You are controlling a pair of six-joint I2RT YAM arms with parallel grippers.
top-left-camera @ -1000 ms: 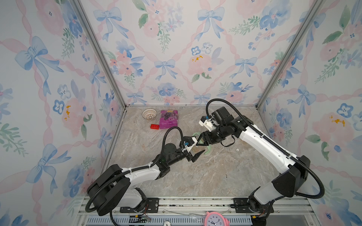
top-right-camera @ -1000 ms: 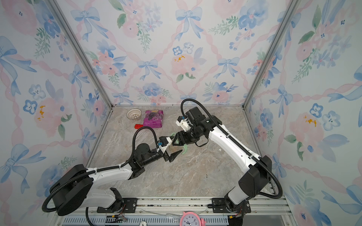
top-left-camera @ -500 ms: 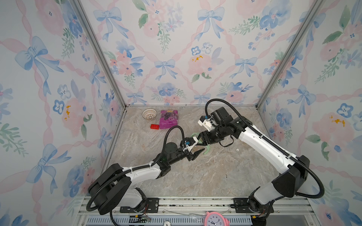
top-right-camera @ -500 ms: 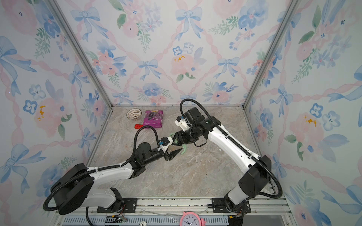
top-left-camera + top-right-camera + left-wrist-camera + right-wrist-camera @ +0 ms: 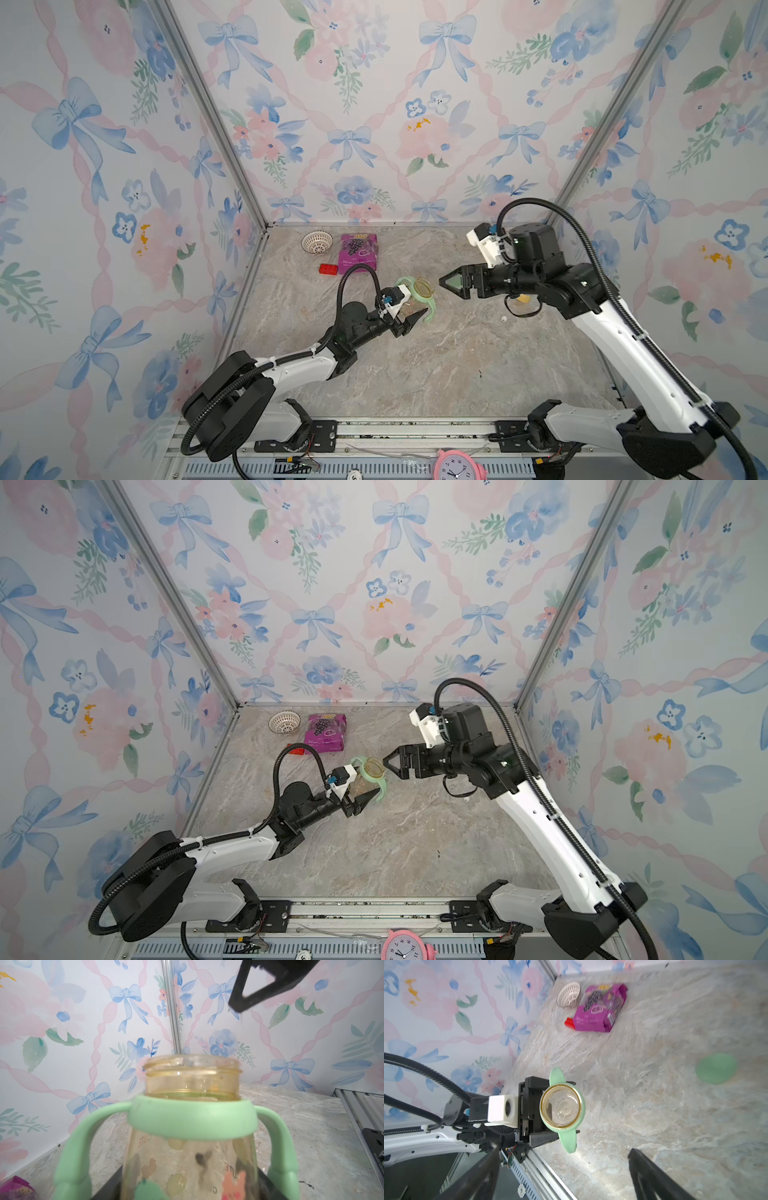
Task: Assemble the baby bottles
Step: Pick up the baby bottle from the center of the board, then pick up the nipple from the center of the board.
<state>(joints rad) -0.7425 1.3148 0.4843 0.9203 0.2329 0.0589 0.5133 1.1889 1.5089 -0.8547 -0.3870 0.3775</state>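
Mostly plastics on my bench, over a stone-look top.

The bottle (image 5: 191,1076) was clear amber plastic, glossy, with printed decals; its collar (image 5: 191,1120) was mint-green plastic, smooth and matt. My right gripper (image 5: 452,287) had matt black plastic fingers (image 5: 652,1178), and my arms (image 5: 299,370) wore glossy white shells. The table (image 5: 415,374) looked like grey-beige marble, smooth with a dull sheen. The packet (image 5: 600,1007) was shiny purple film, the bowl (image 5: 569,994) white perforated plastic, the brick (image 5: 569,1022) glossy red plastic. The rail (image 5: 374,434) was bare ribbed metal; the walls (image 5: 374,104) looked like matt printed paper.
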